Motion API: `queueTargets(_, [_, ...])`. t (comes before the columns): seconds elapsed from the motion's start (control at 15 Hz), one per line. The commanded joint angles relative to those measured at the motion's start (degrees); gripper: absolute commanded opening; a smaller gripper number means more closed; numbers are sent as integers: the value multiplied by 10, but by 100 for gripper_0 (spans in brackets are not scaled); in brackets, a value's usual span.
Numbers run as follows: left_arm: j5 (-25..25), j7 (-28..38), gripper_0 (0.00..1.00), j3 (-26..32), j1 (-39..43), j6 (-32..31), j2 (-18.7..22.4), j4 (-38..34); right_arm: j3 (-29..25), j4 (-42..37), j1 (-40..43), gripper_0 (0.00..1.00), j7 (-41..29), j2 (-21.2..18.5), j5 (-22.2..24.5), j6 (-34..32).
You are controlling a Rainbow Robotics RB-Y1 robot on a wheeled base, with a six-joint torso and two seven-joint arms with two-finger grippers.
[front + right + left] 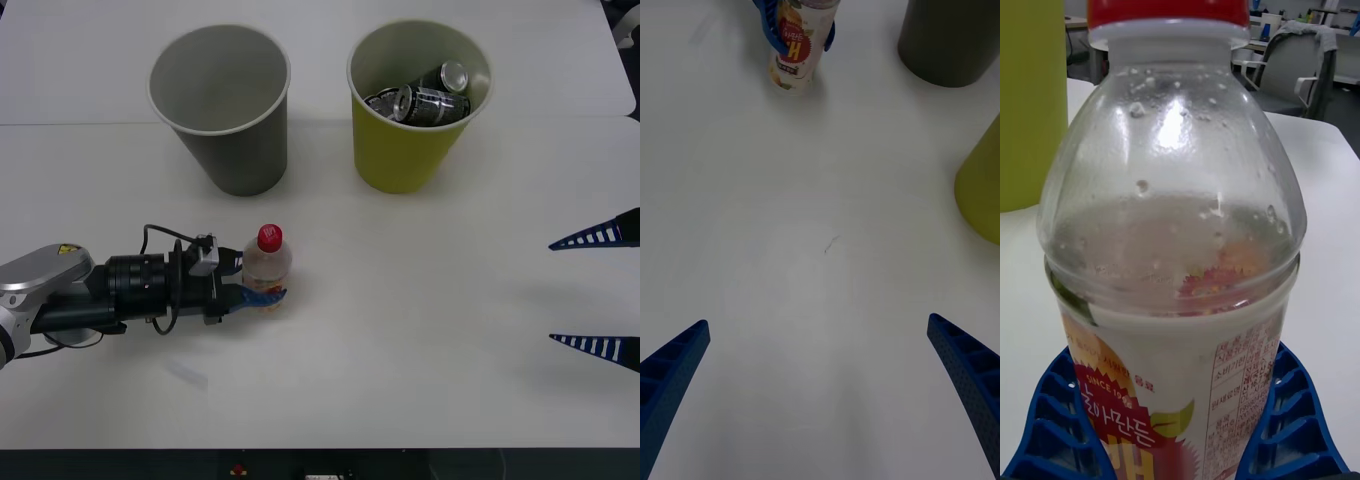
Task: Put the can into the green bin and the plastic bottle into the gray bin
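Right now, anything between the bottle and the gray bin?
Nothing visible. The left gripper has its fingers around the plastic bottle, which stands upright on the table. The gray bin sits farther out, open and with bare table between. The green bin stands off to the side, cans inside.

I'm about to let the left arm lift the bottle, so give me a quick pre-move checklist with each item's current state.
1. Left gripper around the plastic bottle: ok, a blue finger on each side of its lower body.
2. Firm contact of the fingers: cannot tell.
3. Bottle upright with red cap on: ok.
4. Gray bin upright and open, nothing visible inside: ok.
5. Cans already in the green bin: ok, cans lie inside.
6. Right gripper out of the way: ok, open at the table's right edge, far from the bottle and bins.
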Motion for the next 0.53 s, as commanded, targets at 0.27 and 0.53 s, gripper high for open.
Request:
queueTargets(0.27, [-37, 37, 0, 19, 1, 0, 19, -32, 0, 0, 0, 100, 0, 0, 0, 0])
queueTargets(0.53, [-125, 141, 0, 83, 36, -1, 49, -119, 0, 0, 0, 100, 0, 0, 0, 0])
